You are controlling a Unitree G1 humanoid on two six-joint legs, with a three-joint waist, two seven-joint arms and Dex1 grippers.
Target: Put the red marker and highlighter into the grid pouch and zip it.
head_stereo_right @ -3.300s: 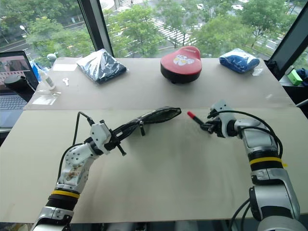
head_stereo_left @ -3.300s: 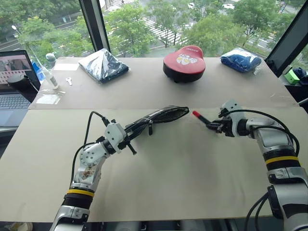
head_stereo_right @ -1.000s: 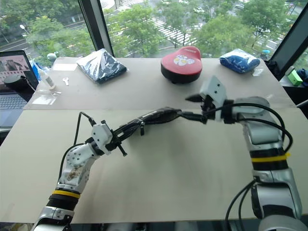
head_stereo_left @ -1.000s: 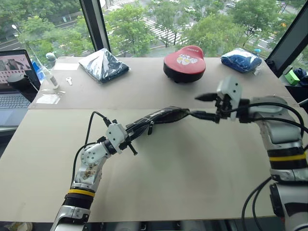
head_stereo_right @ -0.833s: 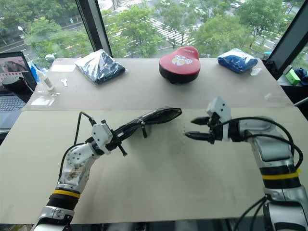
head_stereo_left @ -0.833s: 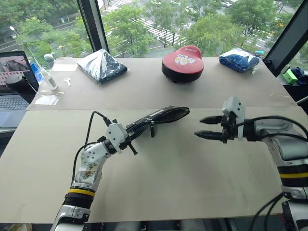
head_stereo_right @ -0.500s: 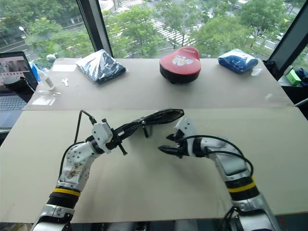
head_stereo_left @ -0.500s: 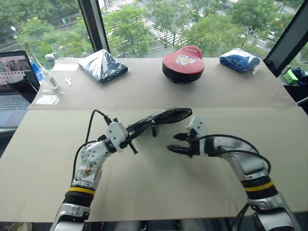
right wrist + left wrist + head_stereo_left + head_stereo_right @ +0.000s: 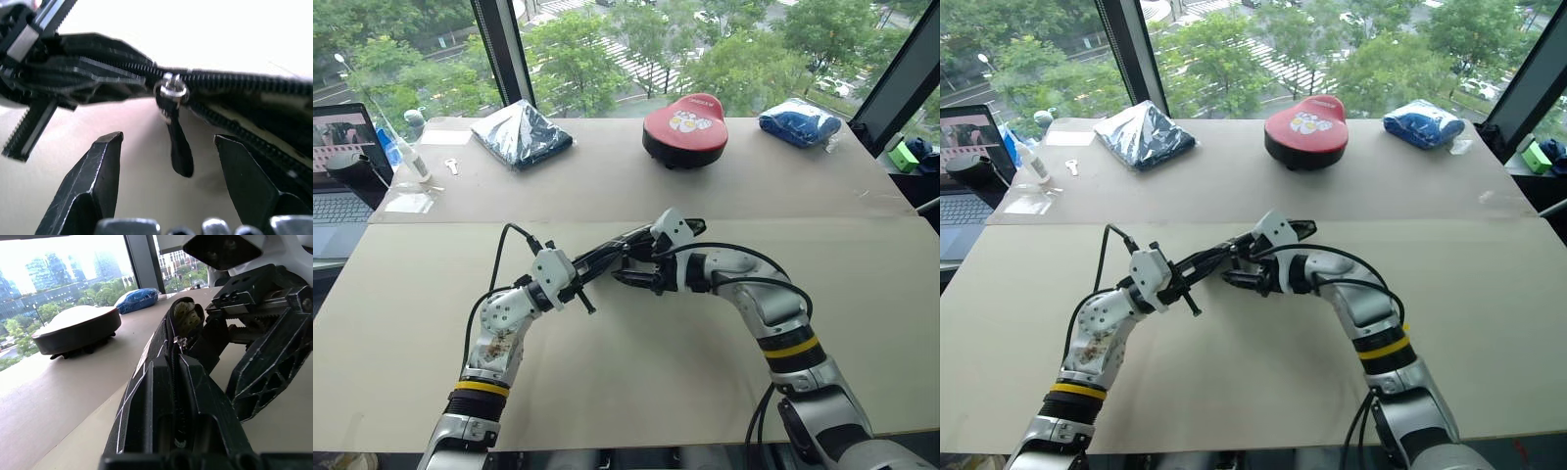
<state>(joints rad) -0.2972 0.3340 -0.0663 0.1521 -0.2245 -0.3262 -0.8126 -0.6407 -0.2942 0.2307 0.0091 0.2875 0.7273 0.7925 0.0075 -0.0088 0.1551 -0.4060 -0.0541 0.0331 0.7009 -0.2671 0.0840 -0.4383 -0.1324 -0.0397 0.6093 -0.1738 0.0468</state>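
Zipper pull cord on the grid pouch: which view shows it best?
The right wrist view: the zipper pull cord hangs between the open right gripper's fingers. In the head views it is a small dark tab below the grid pouch. The left wrist view shows the zipper track, not the cord.

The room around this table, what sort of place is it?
Probably an upper-floor office or lab. Big windows look down on trees and a street, a laptop sits at the table's edge, and a red case and bagged items lie along the far side.
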